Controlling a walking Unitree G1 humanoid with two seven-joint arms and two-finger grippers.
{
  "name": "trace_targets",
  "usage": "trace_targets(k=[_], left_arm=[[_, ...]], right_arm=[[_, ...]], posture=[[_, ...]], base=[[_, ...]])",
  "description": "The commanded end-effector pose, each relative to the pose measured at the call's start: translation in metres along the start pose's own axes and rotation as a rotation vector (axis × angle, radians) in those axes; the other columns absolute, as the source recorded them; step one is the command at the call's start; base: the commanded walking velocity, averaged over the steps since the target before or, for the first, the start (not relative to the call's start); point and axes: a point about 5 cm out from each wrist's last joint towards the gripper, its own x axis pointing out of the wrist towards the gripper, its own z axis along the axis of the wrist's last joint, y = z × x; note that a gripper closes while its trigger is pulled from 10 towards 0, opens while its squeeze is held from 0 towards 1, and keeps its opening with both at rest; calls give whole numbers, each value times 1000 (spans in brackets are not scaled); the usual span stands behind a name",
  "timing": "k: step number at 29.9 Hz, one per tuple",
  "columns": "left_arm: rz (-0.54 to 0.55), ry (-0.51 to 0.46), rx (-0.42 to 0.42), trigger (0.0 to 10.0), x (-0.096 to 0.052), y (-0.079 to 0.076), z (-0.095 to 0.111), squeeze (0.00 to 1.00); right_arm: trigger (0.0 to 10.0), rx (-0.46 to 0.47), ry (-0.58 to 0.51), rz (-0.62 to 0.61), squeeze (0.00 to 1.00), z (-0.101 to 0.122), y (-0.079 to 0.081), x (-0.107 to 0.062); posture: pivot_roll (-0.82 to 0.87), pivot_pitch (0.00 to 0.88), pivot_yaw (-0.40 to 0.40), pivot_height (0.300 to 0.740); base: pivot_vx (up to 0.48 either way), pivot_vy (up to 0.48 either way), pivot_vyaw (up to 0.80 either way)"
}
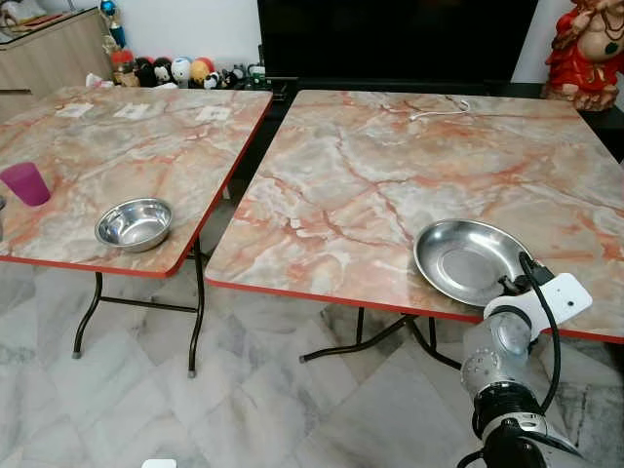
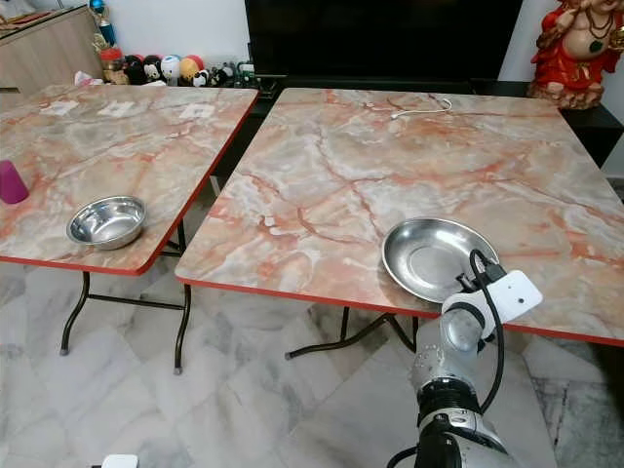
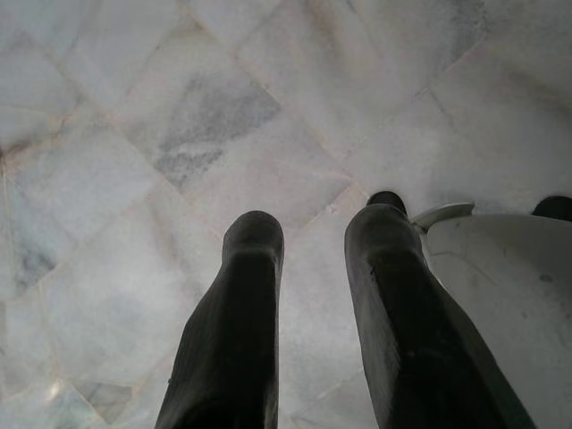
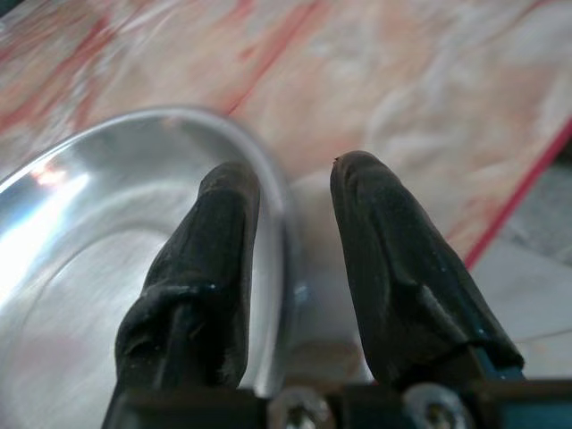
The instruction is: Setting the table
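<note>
With our right pincer (image 4: 290, 201) parted astride the near rim of the shallow round steel plate (image 1: 468, 258) on the pink marbled surface (image 1: 390, 175), we should clench squarely on that thin, slippery edge, our left pincer (image 3: 313, 241) hanging released.

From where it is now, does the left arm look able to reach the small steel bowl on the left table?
Probably not yet. The left gripper hangs open over the marble floor, while the small steel bowl sits up on the left table, near its front edge. Nothing blocks the way; the arm would have to rise first.
</note>
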Motion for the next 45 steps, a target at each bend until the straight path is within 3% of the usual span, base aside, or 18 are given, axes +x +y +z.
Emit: trace_targets(k=[1,5,7,10,11,12,13,18,20,23,31,45], left_arm=[[-2,13,14,10000,-1,2,-4,0],[-2,13,11,10000,-1,2,-4,0],[-2,13,11,10000,-1,1,-4,0],[-2,11,5,10000,-1,0,-4,0],[-2,10,2,10000,-1,-1,-4,0],[-2,9,2,10000,-1,-2,-4,0],[-2,9,2,10000,-1,-2,-4,0],[8,5,-12,10000,-1,-1,-3,0],[16,6,-25,10000,-1,-1,-4,0],[15,10,-40,10000,-1,-1,-5,0],[19,9,-50,10000,-1,0,-4,0],[14,13,-54,10000,-1,-2,-5,0]], right_arm=[[10000,-34,-95,-5,0,12,-3,0],[10000,-147,-242,122,0,26,4,-7],[10000,-171,-264,153,0,28,6,-9],[10000,-269,-292,332,0,25,17,-17],[10000,-340,-292,500,0,19,27,-26],[10000,-365,-291,556,0,16,29,-30],[10000,-365,-291,556,0,16,29,-30],[10000,-464,-175,868,0,-4,36,-50],[10000,-521,-180,944,0,-7,36,-58],[10000,-533,-167,1017,0,-13,39,-67],[10000,-455,-138,979,0,-16,52,-77],[10000,-398,-88,936,0,-24,64,-91]], posture=[[-11,0,14,740],[-20,0,12,740],[-23,0,10,740],[-33,0,3,740],[-35,0,3,740],[-36,0,1,740],[-36,0,1,740],[-37,0,-13,740],[-44,0,-19,740],[-43,0,-16,740],[-29,0,-14,740],[-33,0,-15,740]], base=[[0,0,0],[0,0,0],[0,0,0],[0,0,0],[0,0,0],[0,0,0],[0,0,0],[0,0,0],[0,0,0],[0,0,0],[0,308,0],[0,480,0]])
